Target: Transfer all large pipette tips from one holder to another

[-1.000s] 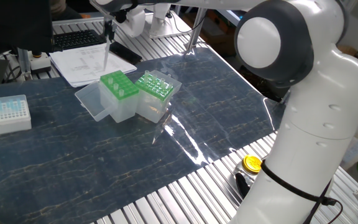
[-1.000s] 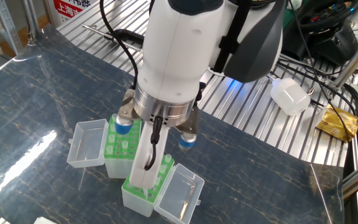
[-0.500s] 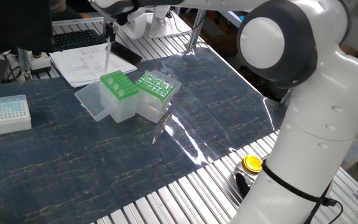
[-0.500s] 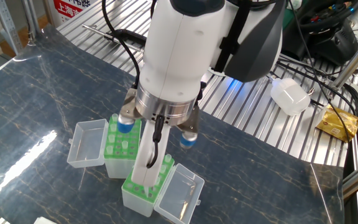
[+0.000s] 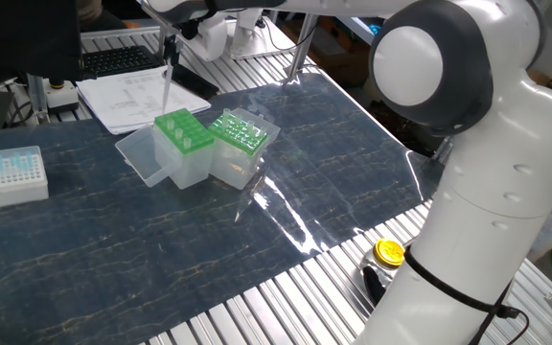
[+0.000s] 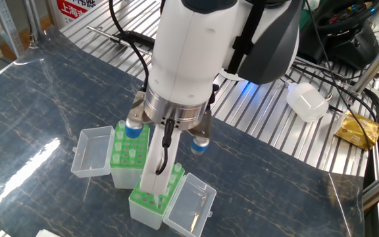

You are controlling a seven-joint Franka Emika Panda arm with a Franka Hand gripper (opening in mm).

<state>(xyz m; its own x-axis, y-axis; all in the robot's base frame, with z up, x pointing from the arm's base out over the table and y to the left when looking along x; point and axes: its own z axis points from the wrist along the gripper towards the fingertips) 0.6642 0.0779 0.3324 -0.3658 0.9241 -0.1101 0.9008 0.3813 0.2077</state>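
In the other fixed view the gripper's white body shows below the arm's flange, reaching down toward the nearer green tip rack (image 6: 151, 198); the fingertips themselves cannot be made out. In one fixed view the gripper (image 5: 169, 46) is cut off by the top edge, and a large pipette tip (image 5: 166, 88), a thin clear cone, hangs straight down from it above the rack (image 5: 183, 132) with the open clear lid (image 5: 140, 153). The fingers seem pinched on that tip's collar, though the contact is too small to confirm. The second green rack (image 5: 238, 132) stands just beside the first, touching it, and both hold more tips. A small white box (image 5: 10, 175) sits well apart on the dark mat (image 5: 161, 240).
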